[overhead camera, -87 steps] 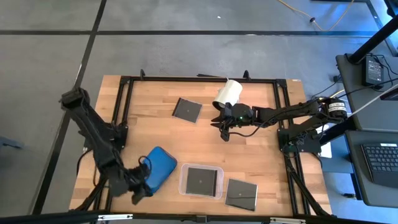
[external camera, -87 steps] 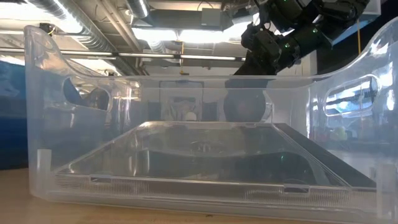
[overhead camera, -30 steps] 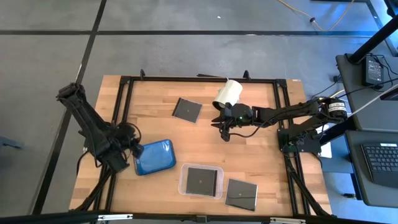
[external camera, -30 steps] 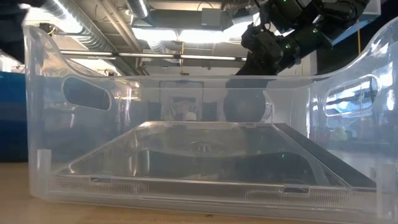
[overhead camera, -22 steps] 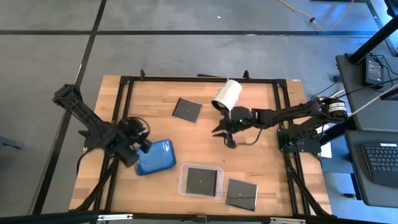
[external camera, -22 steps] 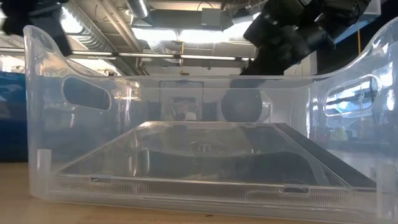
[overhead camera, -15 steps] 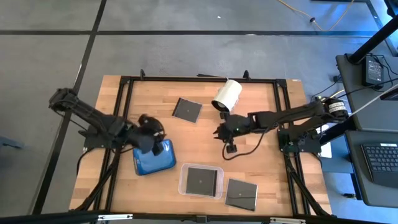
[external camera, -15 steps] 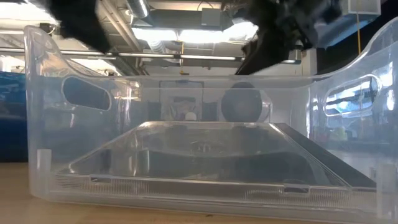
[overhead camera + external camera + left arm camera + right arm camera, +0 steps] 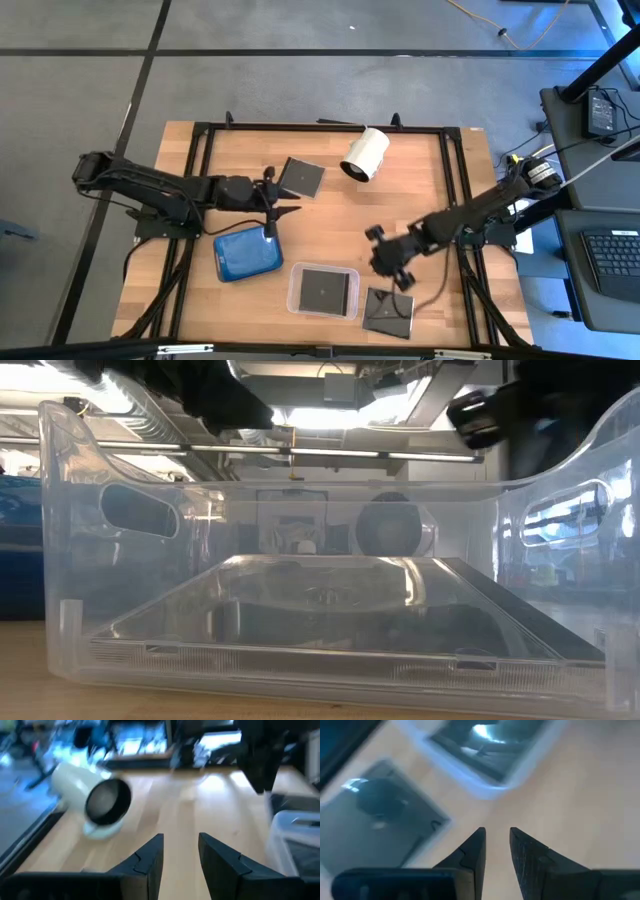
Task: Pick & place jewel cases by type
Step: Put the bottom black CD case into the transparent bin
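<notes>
Approach step. Right gripper (image 9: 385, 262), jaws slightly parted and empty, hangs just beside the dark case (image 9: 389, 311) at the counter's front edge. Left gripper (image 9: 270, 200), empty, jaws ajar, nears the back case (image 9: 300, 176). Next: descend, clamp.

Three thin, square, dark grey-black plastic jewel cases lie flat: one far (image 9: 300, 176), one inside the clear tray (image 9: 325, 290), one near (image 9: 389, 311).
</notes>
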Robot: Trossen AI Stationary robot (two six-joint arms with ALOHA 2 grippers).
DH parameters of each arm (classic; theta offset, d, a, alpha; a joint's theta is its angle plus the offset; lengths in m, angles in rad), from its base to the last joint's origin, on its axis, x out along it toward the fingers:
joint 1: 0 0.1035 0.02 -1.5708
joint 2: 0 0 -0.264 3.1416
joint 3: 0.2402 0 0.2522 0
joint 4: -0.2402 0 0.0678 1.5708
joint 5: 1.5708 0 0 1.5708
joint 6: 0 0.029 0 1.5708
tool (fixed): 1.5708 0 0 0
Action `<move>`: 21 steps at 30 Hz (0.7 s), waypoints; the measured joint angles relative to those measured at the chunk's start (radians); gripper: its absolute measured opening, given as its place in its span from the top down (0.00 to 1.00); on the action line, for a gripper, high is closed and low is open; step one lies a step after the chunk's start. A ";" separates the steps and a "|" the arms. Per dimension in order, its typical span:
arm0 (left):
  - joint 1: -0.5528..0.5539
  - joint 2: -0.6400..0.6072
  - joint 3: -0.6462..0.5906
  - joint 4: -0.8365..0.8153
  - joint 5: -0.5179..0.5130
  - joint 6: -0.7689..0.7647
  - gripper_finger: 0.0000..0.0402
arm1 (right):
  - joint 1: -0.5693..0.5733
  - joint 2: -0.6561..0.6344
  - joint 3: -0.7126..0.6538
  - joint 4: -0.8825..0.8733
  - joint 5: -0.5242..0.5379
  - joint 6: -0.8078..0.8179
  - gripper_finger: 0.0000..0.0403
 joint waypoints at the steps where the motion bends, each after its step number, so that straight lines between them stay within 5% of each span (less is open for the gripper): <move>1: 0.010 0.000 -0.026 0.064 0.024 0.013 0.70 | 0.024 0.000 -0.011 0.012 -0.006 0.001 0.77; 7: 0.034 0.000 -0.108 0.246 0.051 0.017 0.71 | 0.094 0.011 -0.076 0.094 -0.003 -0.052 0.77; 21: 0.034 0.000 -0.119 0.225 0.040 0.009 0.71 | 0.143 0.125 -0.127 0.287 -0.066 0.029 0.77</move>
